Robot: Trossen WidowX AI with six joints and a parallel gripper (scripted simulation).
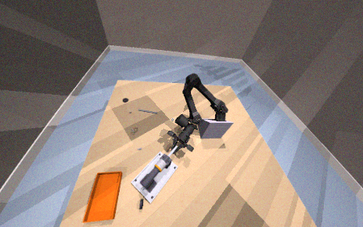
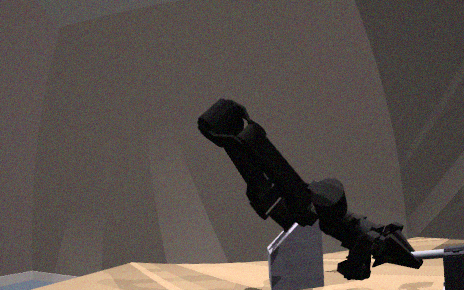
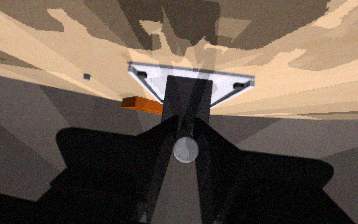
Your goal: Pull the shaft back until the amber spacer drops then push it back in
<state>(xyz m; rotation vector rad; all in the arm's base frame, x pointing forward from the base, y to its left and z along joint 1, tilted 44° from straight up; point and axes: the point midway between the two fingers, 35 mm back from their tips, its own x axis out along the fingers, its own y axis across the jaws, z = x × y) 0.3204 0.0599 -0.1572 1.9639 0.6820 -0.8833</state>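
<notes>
Shaft (image 1: 172,151) (image 2: 429,254) (image 3: 185,150) being gripped near its free end by the end effector (image 1: 176,146) (image 2: 415,257) (image 3: 186,120). Amber spacer (image 1: 159,167) being carried beyond, in line, against or just beside the big housing block (image 1: 149,181); contact not resolvable. Long axis being shared by shaft and spacer; a straight draw away from the block seemingly being called for, amber alone being freed.

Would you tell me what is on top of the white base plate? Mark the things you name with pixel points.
On the white base plate (image 1: 135,182) (image 3: 147,67) are a dark housing block (image 1: 148,183), an amber spacer (image 1: 158,167) and lighter rings beside it. The plate's surface directly beneath these parts is covered, so I cannot see it.
</notes>
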